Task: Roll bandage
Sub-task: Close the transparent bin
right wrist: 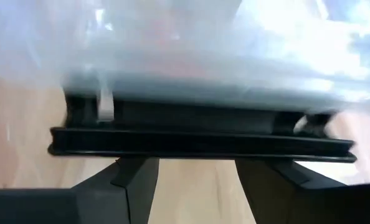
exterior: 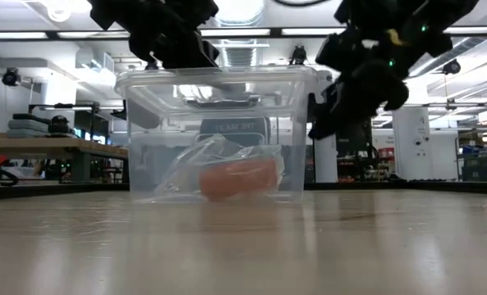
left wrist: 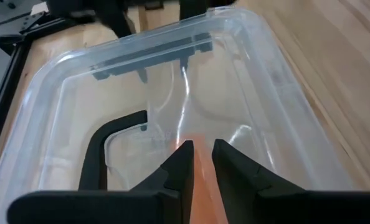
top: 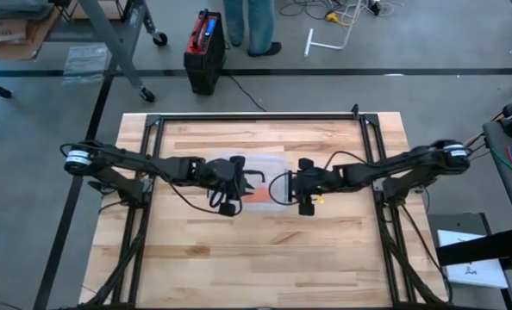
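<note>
A clear plastic box (exterior: 219, 131) with its lid on stands at the table's middle. Inside it, the orange bandage (exterior: 239, 179) lies on the bottom as a compact lump, within a crumpled clear wrapper (exterior: 182, 172). My left gripper (left wrist: 202, 155) hovers over the left end of the lid (left wrist: 172, 81), slanting down. Its fingers are a narrow gap apart with nothing between them, and the orange shows through the lid below. A black U-shaped latch (left wrist: 110, 143) lies beside them. My right gripper (right wrist: 197, 180) is open at the box's right end, facing a black latch bar (right wrist: 197, 140). My right gripper comes at the box's right end slanting down from the table's right. Its two fingertips (right wrist: 138, 174) stand wide apart just under the black latch bar. Whether they touch the bar cannot be told. Whether my left gripper touches the lid cannot be told either.
Black frame rails (top: 256, 118) run along the table's far, left and right sides. Bare wood (top: 256, 258) stretches toward the near edge. Beyond the table a person's legs (top: 252, 26) stand by a red and black case (top: 204, 52) on the floor.
</note>
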`<state>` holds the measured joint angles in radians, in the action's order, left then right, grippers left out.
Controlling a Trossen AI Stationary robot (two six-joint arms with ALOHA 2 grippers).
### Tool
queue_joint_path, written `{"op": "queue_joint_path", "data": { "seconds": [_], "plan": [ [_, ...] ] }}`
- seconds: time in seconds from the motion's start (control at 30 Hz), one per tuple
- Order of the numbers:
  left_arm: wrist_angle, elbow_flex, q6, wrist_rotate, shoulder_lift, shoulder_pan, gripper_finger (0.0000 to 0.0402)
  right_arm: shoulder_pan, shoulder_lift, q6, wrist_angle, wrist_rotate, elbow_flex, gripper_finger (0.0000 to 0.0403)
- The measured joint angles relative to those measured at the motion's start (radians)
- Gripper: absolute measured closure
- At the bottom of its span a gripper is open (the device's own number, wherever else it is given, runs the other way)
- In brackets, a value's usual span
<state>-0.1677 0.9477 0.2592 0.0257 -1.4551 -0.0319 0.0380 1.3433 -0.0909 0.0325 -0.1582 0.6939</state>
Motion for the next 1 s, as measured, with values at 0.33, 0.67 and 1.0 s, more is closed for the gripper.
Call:
{"op": "queue_joint_path", "data": {
  "seconds": [0.33, 0.67, 1.0],
  "plan": [
    [0.009, -0.002, 0.022, 0.007, 0.000, 0.000, 0.0345, 0.005, -0.113, -0.008, 0.011, -0.002, 0.003, 0.0204],
    [0.013, 0.017, 0.025, 0.038, -0.001, 0.001, 0.0346, 0.005, -0.092, 0.012, 0.049, -0.001, 0.005, 0.0204],
    [0.079, 0.071, 0.031, 0.047, -0.002, 0.027, 0.0289, 0.006, -0.095, 0.007, 0.046, 0.004, 0.008, 0.0204]
  ]
}}
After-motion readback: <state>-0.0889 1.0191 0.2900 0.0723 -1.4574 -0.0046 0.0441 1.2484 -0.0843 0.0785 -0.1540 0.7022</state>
